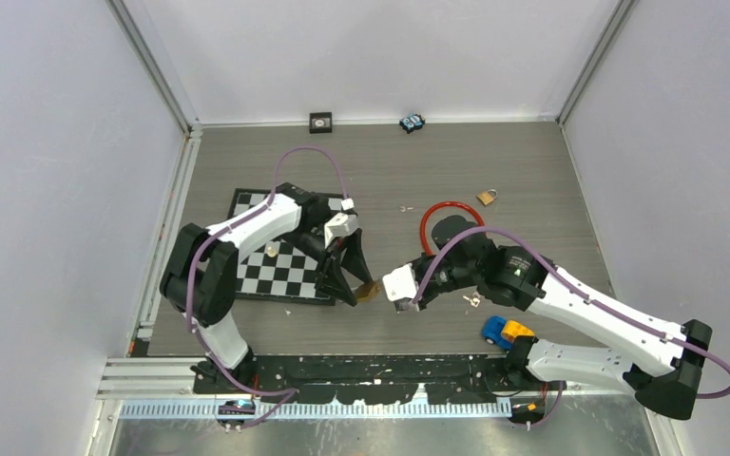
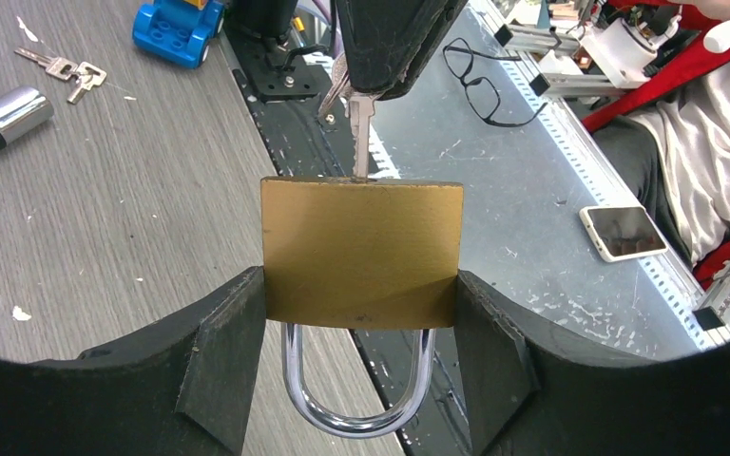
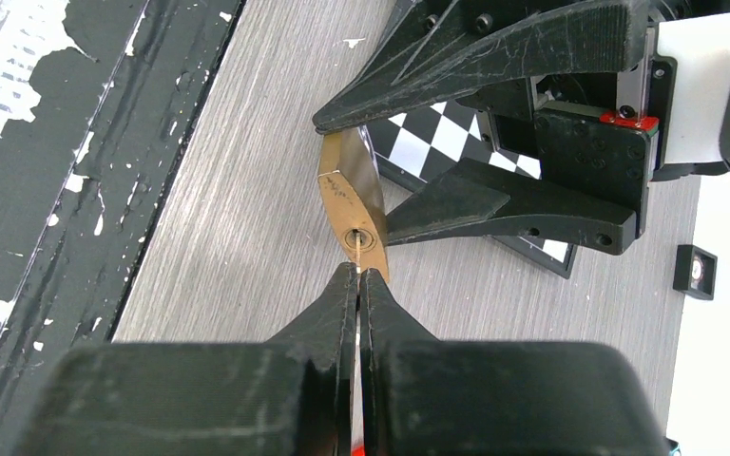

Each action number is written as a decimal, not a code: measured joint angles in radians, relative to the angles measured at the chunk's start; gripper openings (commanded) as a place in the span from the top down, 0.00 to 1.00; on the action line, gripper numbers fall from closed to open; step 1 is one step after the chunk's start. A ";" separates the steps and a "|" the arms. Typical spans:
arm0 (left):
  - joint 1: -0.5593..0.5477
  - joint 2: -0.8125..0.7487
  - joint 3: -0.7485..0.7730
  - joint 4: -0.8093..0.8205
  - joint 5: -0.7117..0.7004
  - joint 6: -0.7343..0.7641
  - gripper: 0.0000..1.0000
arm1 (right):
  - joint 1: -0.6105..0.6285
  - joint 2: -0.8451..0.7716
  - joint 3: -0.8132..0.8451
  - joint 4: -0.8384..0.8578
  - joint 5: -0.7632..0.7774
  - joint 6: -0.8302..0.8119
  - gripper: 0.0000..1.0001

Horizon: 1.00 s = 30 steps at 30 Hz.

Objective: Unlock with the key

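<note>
Left wrist view: the brass padlock (image 2: pixel 361 252) is clamped between the two fingers of the left gripper (image 2: pixel 361 294), its shackle (image 2: pixel 356 389) pointing back toward the wrist. The right gripper (image 3: pixel 358 285) pinches the key (image 2: pixel 360 119) with fingers pressed together, the key's tip in the keyhole (image 3: pixel 359 237) just past its fingertips.

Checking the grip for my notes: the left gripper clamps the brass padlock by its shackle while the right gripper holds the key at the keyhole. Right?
No. The left wrist view shows the left gripper clamping the brass padlock by the sides of its body; the shackle hangs free. The right gripper does hold the key at the keyhole.
</note>
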<state>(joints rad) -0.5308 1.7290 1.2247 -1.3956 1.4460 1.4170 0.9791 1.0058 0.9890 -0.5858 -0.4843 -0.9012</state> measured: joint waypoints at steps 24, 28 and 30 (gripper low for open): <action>0.011 -0.090 -0.055 0.061 0.013 0.006 1.00 | -0.048 -0.082 0.000 -0.006 0.007 0.057 0.99; 0.011 -0.133 -0.055 0.011 0.003 0.094 1.00 | -0.080 -0.061 0.000 0.028 0.069 0.110 0.99; 0.010 -0.146 -0.054 -0.005 -0.010 0.122 1.00 | -0.099 -0.037 0.000 0.050 0.100 0.139 1.00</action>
<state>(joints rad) -0.5205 1.5826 1.1706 -1.4006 1.4364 1.5387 0.8799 0.9688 0.9890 -0.5358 -0.3847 -0.7624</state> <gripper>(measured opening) 0.668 0.046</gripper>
